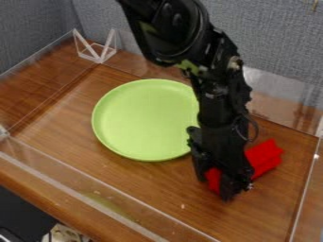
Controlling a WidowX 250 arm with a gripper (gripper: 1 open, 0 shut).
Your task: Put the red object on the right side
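The red object (265,156), a bright red bar, lies low over the brown tabletop on the right side (285,202), just right of the lime-green plate (142,117). My black gripper (229,182) points straight down and its jaws stand shut on the bar's near end, with red showing between the fingers. The bar's far end sticks out to the right of the gripper. The arm hides the plate's right rim and the grip point itself.
Clear acrylic walls ring the table, with the front wall (113,203) close below the plate and the right wall (308,180) near the bar. A clear wire-like stand (97,45) sits at the back left corner.
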